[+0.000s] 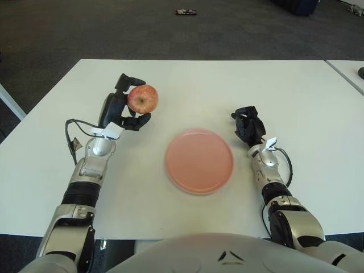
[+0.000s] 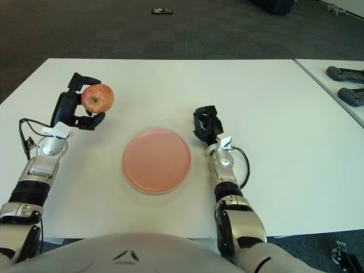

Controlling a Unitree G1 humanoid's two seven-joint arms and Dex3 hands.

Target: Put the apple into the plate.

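A wide white desk [image 1: 187, 85] fills most of the view, seen from above by the robot's head camera, with dark grey carpeted floor [image 1: 114, 28] beyond its far edge. A second white surface [image 2: 335, 74] stands just to the right, carrying two dark flat objects [image 2: 347, 85] that are too small to identify.

Near the middle of the desk lies a round, shallow pink plate [image 1: 199, 161], with nothing on it.

The left hand [image 1: 120, 111] is to the left of the plate and a little farther back. Its black fingers [image 1: 138, 121] are curled around a red and yellow apple [image 1: 142, 98], one above it and others below, pinching it between them. The apple is well apart from the plate, off to the plate's upper left. It is clear of the desk.

The right hand [image 1: 248, 126] shows just beside the plate's right edge, with its black fingers curled in together and holding nothing.

A small dark object [image 1: 186, 12] lies on the floor far beyond the desk.
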